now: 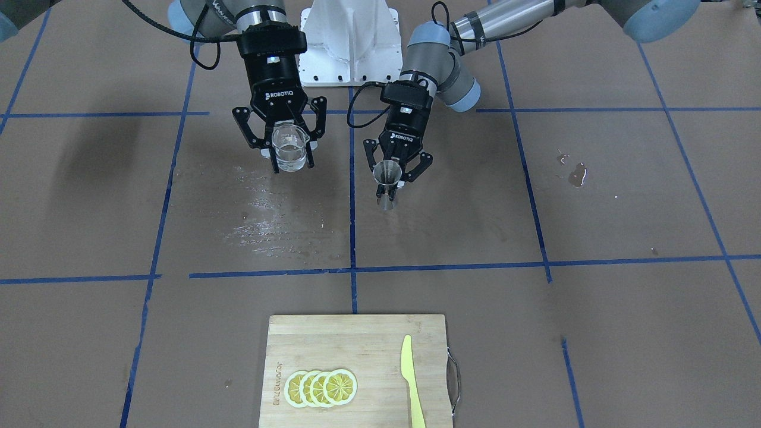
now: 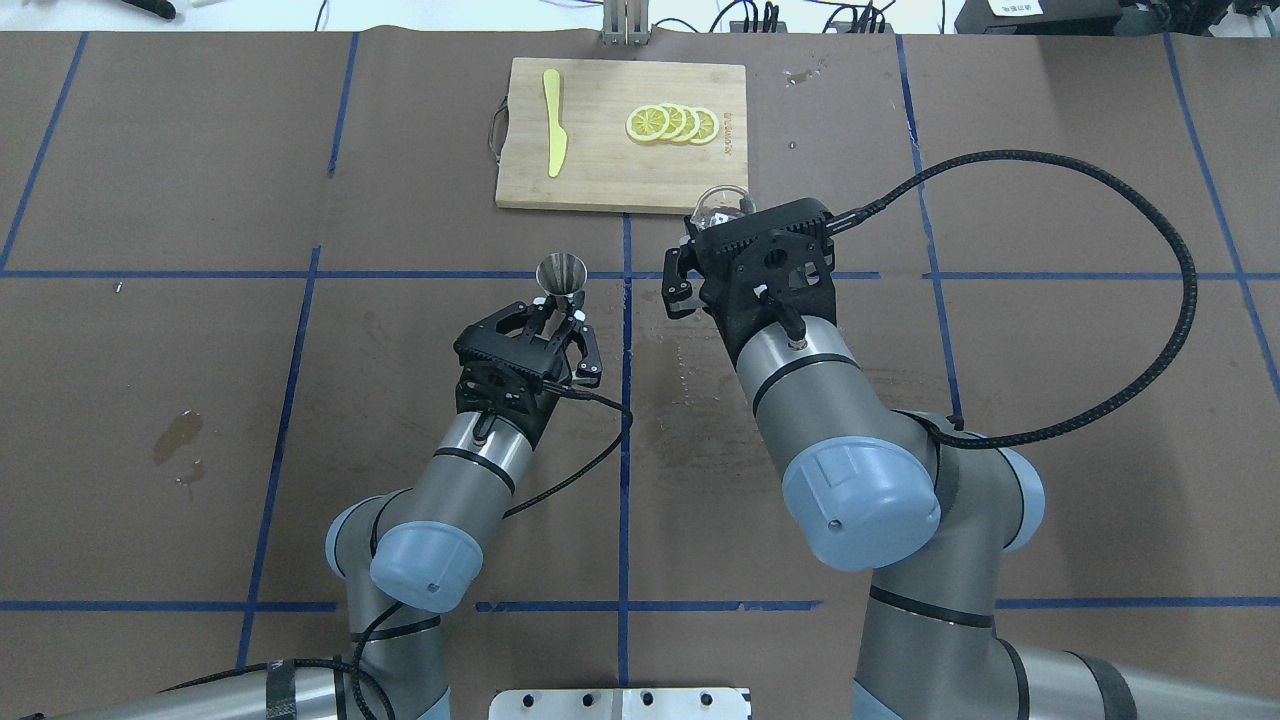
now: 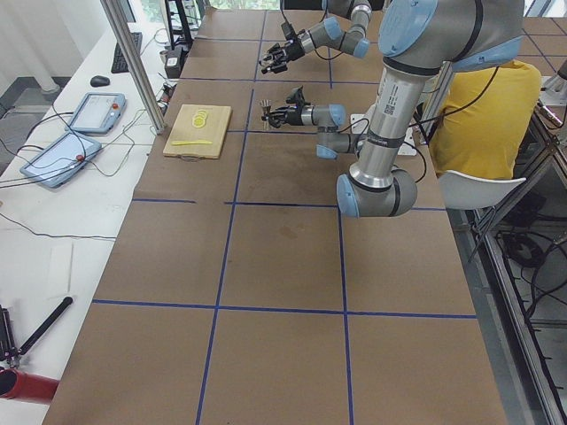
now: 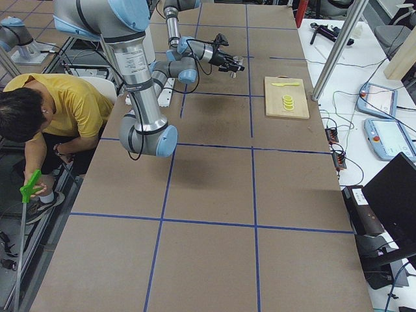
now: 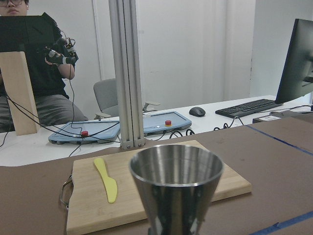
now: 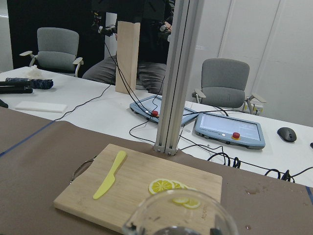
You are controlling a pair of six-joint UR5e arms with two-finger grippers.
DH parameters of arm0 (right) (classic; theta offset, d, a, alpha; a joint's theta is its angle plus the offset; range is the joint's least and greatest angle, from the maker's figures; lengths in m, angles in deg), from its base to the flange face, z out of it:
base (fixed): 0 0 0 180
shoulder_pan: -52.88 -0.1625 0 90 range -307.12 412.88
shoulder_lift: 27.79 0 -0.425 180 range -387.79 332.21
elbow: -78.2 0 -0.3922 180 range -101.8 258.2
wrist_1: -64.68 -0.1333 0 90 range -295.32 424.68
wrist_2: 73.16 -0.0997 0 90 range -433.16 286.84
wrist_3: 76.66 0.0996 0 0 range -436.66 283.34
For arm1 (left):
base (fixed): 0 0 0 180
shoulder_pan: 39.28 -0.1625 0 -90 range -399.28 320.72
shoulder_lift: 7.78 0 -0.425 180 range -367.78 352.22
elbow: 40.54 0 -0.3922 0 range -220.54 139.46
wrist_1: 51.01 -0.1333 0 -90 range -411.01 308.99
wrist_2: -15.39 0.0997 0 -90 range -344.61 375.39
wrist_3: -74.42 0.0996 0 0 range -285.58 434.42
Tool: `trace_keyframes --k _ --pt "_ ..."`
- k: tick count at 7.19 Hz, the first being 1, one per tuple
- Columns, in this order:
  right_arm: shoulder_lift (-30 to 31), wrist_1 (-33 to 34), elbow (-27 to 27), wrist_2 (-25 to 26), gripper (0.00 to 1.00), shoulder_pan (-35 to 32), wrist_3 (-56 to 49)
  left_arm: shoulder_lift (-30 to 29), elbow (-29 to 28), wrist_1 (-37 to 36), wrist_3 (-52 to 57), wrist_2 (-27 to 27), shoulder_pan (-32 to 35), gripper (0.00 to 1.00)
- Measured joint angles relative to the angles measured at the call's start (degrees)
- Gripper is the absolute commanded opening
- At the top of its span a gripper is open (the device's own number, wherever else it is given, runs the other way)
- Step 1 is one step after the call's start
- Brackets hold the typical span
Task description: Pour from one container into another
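**Glass and jigger both held upright, short of the cutting board**

The right gripper (image 1: 291, 159) has its jaws clamped on the small clear glass cup with the thick base (image 1: 289, 150). The cup is upright and off the table, and it appears to hold a little clear liquid. In the overhead view the cup sits just on the robot's side of the pale bamboo cutting board (image 2: 600, 175), at the end of the board that carries the row of overlapping yellow lemon slices (image 2: 672, 123).

The left gripper (image 2: 553, 312) has its jaws closed on the narrow waist of the silvery steel hourglass-shaped jigger (image 2: 561, 273). The jigger is upright with its open cone facing up. It is also on the robot's side of the board but further back from it than the cup, and it lines up with the end where the flat yellow plastic knife (image 2: 553, 135) lies. The jigger's lower cone is clear of the table. The cup and jigger are apart, with neither tilted toward the other.

The brown paper-covered table (image 1: 624, 327) shows a wet, shiny patch (image 1: 267, 208) on the robot's side of the board. A small dark puddle (image 1: 576, 175) lies well off beyond the board's wire-handle (image 1: 455, 380) end.
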Motion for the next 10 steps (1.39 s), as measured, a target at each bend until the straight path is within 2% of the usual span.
trace_keyframes --k 3,7,10 --pt "-1.9 6.0 0.1 0.0 0.0 0.1 -4.5 -4.5 -4.5 -0.2 0.0 -1.4 0.1 0.0" --pt "-3.7 10.0 0.1 0.0 0.0 -0.9 -15.0 -6.8 -6.0 -0.3 0.0 -1.6 -0.1 0.0" --pt "-7.1 15.8 -0.1 0.0 0.0 -1.4 -17.4 -8.0 -6.9 -0.3 0.0 -1.5 -0.2 0.0"
